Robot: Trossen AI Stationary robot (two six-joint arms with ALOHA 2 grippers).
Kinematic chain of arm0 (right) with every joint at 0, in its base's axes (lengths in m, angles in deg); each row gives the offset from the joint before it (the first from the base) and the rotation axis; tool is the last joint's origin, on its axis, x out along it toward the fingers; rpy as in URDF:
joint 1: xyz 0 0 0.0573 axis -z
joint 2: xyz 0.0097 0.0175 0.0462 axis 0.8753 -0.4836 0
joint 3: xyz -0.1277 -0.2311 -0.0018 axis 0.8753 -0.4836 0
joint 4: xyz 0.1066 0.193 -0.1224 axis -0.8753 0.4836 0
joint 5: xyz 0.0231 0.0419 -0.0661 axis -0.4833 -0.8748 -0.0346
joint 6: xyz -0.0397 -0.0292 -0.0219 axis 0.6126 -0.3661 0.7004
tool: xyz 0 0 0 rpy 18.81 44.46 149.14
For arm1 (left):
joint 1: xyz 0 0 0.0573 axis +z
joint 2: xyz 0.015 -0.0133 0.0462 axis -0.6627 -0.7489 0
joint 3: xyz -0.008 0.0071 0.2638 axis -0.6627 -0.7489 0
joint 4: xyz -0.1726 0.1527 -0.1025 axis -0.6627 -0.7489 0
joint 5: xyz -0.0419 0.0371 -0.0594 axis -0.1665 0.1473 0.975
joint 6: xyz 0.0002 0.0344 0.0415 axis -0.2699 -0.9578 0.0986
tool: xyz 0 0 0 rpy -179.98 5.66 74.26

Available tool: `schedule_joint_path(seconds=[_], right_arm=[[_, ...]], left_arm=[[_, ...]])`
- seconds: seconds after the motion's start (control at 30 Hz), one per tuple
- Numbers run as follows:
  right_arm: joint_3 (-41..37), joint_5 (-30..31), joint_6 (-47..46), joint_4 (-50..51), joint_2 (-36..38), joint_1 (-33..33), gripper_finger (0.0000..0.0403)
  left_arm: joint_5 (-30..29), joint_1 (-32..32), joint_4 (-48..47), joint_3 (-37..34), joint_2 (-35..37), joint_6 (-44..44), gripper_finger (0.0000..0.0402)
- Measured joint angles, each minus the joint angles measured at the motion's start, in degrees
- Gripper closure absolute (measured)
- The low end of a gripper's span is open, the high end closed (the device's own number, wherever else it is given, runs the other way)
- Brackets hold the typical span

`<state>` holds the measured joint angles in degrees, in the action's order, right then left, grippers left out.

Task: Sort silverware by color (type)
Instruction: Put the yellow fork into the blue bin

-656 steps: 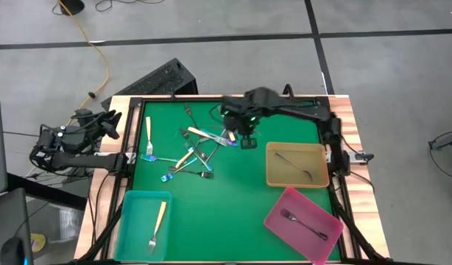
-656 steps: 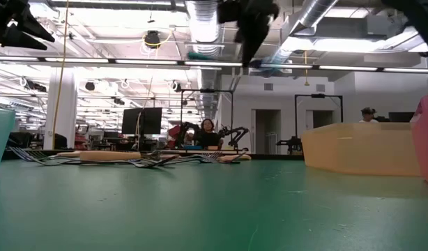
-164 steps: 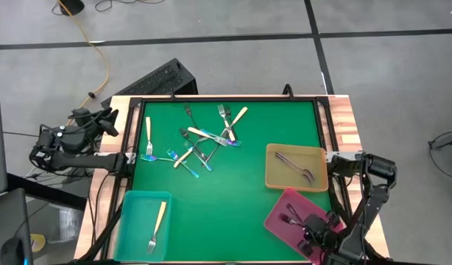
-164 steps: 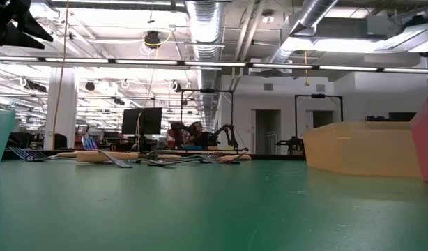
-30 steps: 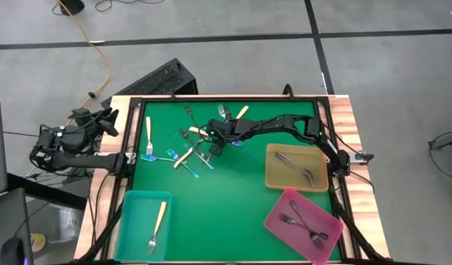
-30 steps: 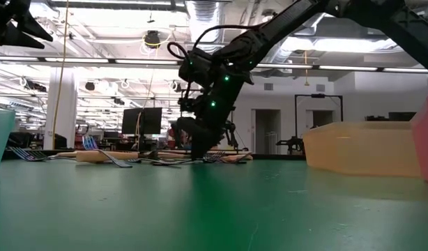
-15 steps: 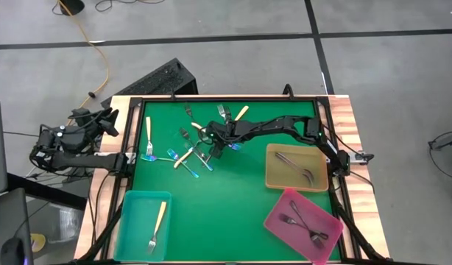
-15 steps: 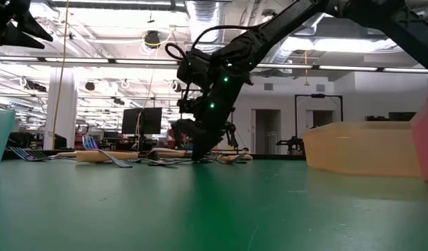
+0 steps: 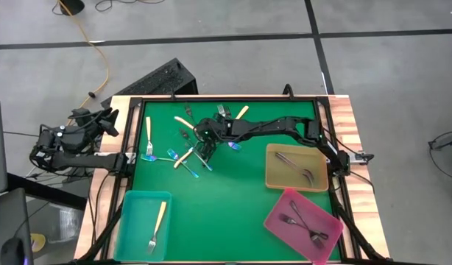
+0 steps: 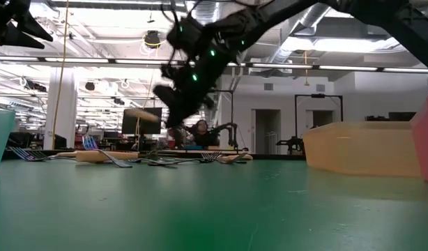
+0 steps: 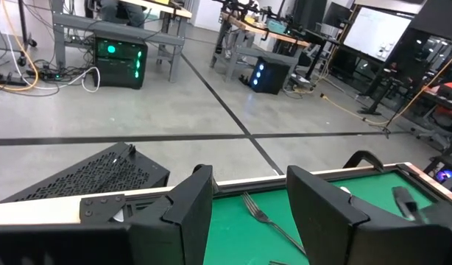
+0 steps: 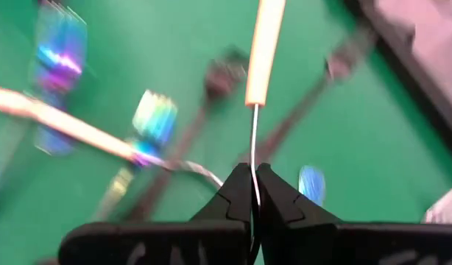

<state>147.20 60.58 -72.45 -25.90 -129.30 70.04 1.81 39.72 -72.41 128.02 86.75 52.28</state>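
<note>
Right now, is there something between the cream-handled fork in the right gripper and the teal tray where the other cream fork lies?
Nothing visible blocks it. The right gripper holds the cream-handled fork lifted above the pile of forks; between there and the teal tray lie only other forks and bare green mat.

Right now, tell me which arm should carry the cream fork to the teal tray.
Right: the right gripper is shut on the cream fork, lifted above the pile. The left gripper waits off the mat.
</note>
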Motion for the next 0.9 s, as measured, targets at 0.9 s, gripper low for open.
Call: schedule_joint_path(seconds=[0.9], right_arm=[[1.0,-35.6,36.0,-42.3,-0.9,-12.9,0.0376]], left_arm=[[0.0,0.0,0.0,0.0,0.0,0.0,0.0243]])
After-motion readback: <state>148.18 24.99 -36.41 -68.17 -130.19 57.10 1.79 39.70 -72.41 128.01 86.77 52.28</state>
